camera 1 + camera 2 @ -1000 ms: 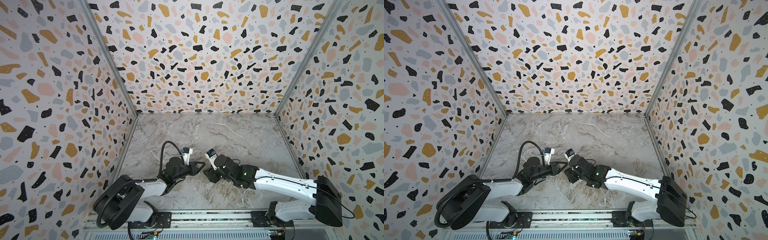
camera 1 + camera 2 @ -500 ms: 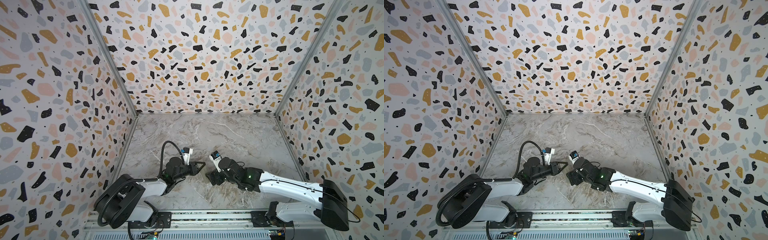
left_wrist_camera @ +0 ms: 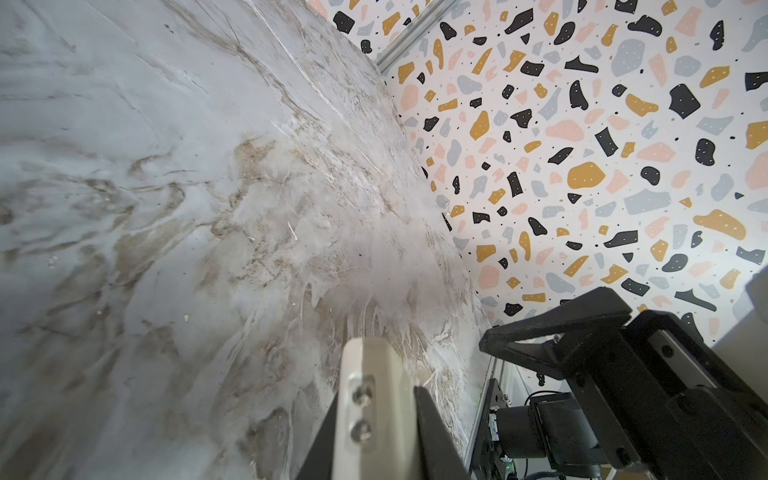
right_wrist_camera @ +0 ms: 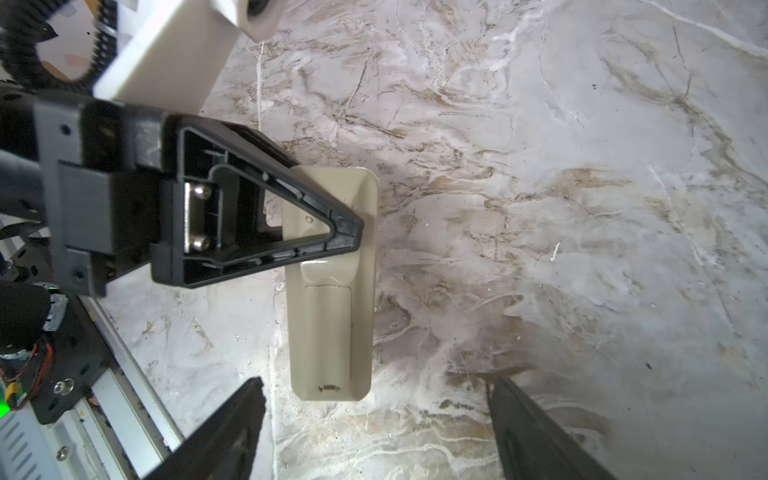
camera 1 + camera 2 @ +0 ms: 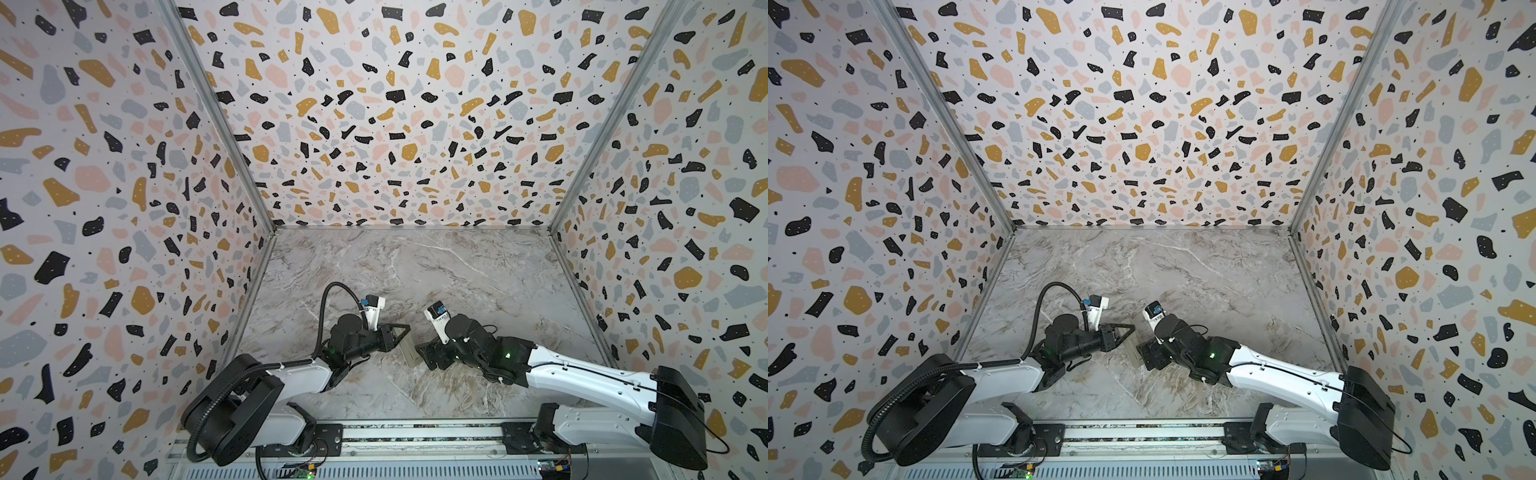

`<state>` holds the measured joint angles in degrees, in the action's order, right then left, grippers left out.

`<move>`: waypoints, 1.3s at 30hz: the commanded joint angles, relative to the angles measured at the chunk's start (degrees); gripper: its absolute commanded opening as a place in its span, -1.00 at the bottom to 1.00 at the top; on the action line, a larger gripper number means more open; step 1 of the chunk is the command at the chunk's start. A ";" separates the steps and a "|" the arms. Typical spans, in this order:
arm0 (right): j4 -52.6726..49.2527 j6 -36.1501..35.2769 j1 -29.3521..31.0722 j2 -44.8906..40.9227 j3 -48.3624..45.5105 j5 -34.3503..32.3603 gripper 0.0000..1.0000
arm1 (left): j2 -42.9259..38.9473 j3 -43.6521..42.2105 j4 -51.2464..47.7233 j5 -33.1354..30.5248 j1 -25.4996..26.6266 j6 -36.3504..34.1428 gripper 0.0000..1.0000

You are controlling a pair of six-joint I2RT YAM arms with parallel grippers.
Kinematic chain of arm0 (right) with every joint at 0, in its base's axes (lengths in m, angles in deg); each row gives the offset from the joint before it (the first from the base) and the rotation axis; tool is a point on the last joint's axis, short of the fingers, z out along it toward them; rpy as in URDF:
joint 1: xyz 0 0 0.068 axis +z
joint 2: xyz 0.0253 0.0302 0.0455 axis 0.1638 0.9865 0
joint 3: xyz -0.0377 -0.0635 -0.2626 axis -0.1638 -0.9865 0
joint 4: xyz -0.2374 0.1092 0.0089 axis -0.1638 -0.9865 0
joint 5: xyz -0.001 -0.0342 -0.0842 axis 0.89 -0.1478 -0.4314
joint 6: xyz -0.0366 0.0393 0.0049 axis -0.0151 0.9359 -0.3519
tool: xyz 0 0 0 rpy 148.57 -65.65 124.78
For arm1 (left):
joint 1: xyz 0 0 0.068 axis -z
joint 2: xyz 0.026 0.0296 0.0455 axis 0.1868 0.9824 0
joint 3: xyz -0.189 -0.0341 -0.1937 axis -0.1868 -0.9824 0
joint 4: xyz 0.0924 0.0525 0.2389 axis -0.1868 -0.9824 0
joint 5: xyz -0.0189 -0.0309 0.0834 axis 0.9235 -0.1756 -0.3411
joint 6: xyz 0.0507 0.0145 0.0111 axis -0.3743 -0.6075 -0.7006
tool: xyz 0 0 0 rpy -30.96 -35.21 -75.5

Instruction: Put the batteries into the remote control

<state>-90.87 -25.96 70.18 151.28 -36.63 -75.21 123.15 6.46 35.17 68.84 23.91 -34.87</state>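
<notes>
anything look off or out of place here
Nothing stands out. The remote control is held above the marble table, battery cover seated flush, no damage. The left gripper is closed on one end; the open right gripper straddles the other end without touching. No batteries are in view.

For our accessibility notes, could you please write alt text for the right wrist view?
A pale remote control is held with its back to the camera above the marble table. The left gripper grips one end; the right gripper stands open around the other.
</notes>
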 commanded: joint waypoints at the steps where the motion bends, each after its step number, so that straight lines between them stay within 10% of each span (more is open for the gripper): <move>1: 0.89 -0.93 -0.34 -1.70 -0.41 0.56 0.73 | -1.32 0.65 1.34 0.26 0.22 -1.45 -1.00; 39: 3.51 -1.88 -0.49 4.63 -0.83 1.34 0.64 | -6.68 1.53 -2.42 1.19 0.22 -1.72 -1.00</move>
<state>-87.74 -28.02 69.85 155.91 -37.63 -73.04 117.55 6.46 30.63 68.97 23.91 -35.40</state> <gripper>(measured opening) 0.821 0.231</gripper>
